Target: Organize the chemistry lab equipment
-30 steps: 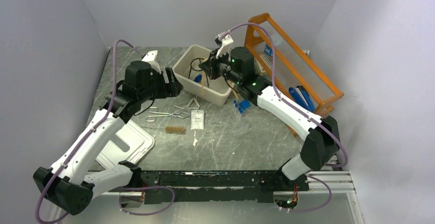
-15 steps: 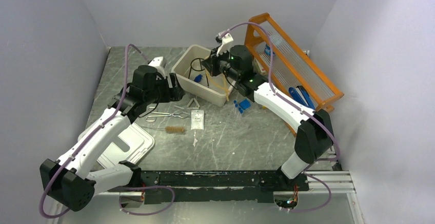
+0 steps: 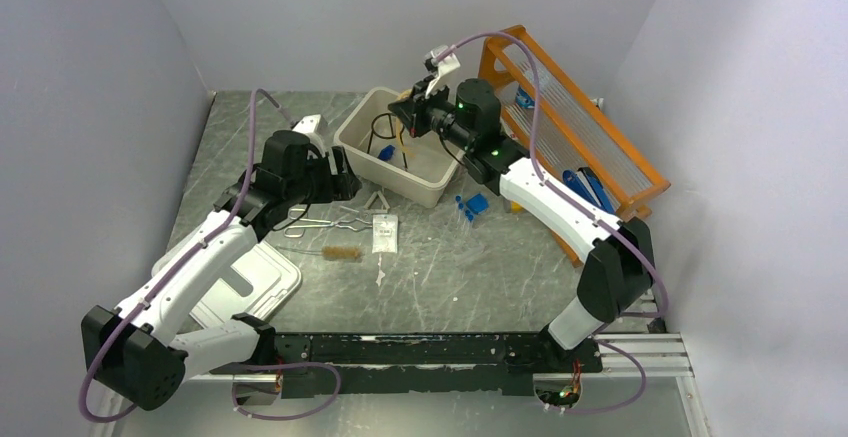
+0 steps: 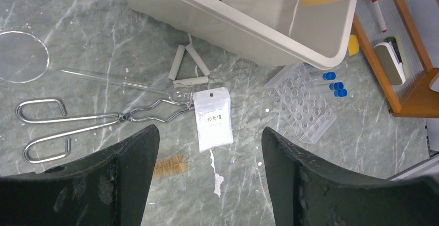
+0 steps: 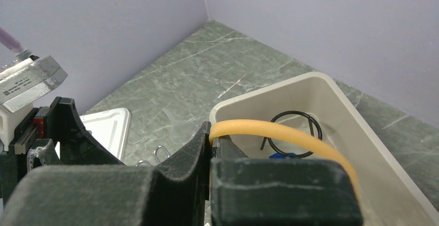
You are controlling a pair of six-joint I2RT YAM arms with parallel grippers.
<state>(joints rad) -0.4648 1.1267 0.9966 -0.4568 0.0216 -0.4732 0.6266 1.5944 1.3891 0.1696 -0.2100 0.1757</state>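
Observation:
My right gripper (image 3: 402, 117) is shut on the tan rubber tube (image 5: 290, 138), which arcs from the jaws down over the beige tub (image 3: 425, 189). A black wire ring (image 5: 296, 113) lies inside the tub. My left gripper (image 4: 209, 133) hangs open above the table with nothing between its fingers. Below it lie the white packet (image 4: 215, 120), metal tongs (image 4: 98, 116), a brown-bristled brush (image 4: 171, 165) and the white triangle (image 4: 176, 62). Blue-capped tubes (image 4: 331, 81) lie to the right, by the tub's corner.
An orange wooden rack (image 3: 590, 117) stands at the back right. A white lid (image 3: 250, 282) lies near the front left. A clear well tray (image 4: 303, 107), a glass rod (image 4: 119, 81) and a clear disc (image 4: 20, 55) also lie on the table.
My right gripper has risen and shifted back over the tub with the tube in it. The left gripper has moved down, toward the tongs and triangle.

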